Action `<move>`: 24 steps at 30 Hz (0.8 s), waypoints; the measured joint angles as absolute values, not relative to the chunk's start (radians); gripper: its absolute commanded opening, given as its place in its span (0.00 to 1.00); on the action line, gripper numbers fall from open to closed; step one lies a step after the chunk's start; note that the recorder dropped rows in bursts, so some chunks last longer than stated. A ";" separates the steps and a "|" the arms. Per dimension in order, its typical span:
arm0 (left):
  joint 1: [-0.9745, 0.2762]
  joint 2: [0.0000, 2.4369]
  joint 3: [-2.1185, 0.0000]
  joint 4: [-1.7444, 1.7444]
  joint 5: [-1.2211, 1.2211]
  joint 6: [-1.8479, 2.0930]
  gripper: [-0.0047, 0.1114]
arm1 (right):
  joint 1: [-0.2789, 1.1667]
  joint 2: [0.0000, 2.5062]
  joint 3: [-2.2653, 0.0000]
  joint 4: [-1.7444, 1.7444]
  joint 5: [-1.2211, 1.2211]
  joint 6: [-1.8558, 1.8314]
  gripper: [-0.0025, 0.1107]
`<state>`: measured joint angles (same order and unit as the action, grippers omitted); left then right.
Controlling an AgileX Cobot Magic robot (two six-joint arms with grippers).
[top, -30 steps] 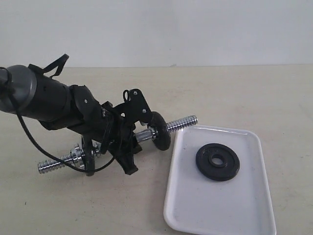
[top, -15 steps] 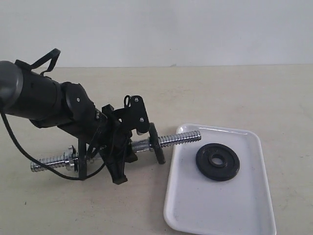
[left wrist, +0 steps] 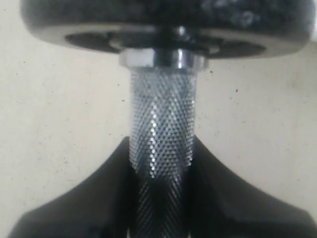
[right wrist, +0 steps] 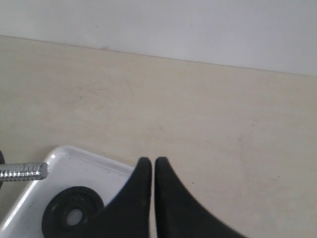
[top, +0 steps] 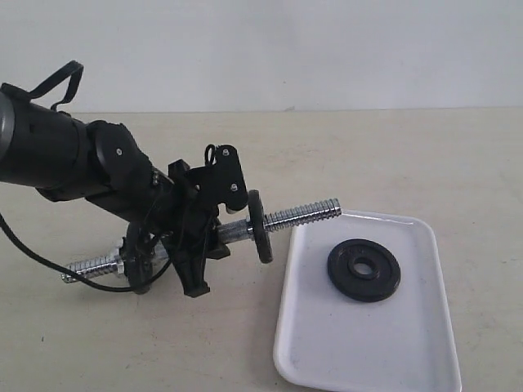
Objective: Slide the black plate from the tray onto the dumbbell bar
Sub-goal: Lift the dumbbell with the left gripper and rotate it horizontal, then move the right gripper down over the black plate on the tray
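My left gripper [top: 206, 238] is shut on the knurled middle of the dumbbell bar [top: 298, 216] and holds it tilted above the table. The bar's threaded right end hangs over the far-left corner of the tray [top: 359, 343]. One black plate [top: 260, 226] sits edge-on on the bar just right of the gripper, and another [top: 136, 263] is near its left end. A third black plate [top: 364, 269] lies flat in the tray. Close up, the left gripper [left wrist: 161, 146] clamps the bar [left wrist: 161, 119] below a plate [left wrist: 49, 22]. The right gripper [right wrist: 150, 161] is shut and holds nothing, above the tray [right wrist: 64, 159] and its plate [right wrist: 73, 213].
The tray lies at the table's front right on the beige tabletop [top: 425, 163]. A white wall [top: 327, 49] stands behind the table. A black cable [top: 49, 245] loops from the left arm down near the bar's left end.
The left gripper has swung the bar: its threaded right end dipped towards the tray, then rose and reached slightly further right. The arm drew back to the left. The tray's plate has not moved.
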<state>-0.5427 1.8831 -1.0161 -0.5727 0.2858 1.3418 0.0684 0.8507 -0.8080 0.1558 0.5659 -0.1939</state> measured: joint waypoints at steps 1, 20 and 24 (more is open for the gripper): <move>-0.543 1.875 -1.016 -0.573 0.288 1.342 0.08 | 0.068 0.851 -0.807 0.156 0.561 -0.194 0.02; -0.543 1.837 -1.016 -0.573 0.304 1.344 0.08 | 0.068 0.851 -0.806 0.652 0.581 -0.775 0.50; -0.543 1.837 -1.016 -0.573 0.304 1.344 0.08 | 0.068 0.884 -0.806 0.704 0.589 -0.784 0.94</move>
<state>-0.5427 1.8368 -1.0157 -0.5727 0.3036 1.3436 0.0684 0.8840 -0.8056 0.7040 0.5892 -0.7838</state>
